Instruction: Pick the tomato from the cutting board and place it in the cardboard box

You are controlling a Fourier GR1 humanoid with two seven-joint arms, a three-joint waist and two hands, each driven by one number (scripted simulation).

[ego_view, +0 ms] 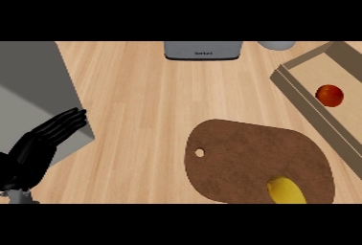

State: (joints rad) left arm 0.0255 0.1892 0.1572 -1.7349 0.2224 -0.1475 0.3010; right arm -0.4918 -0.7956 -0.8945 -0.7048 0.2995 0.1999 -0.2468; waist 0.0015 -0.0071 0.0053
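Left hand (42, 143) is just resting open and empty at the near left edge, a yellow fruit (286, 191) is sitting on the cutting board (247, 158), and farther back the tomato (329, 94) is already lying in the cardboard box (300, 88), so placing looks finished, nothing needing doing.

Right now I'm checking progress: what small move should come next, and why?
Probably none beyond staying at rest: the tomato already lies inside the cardboard box, off the cutting board, and the open left hand holds nothing at the view's left.
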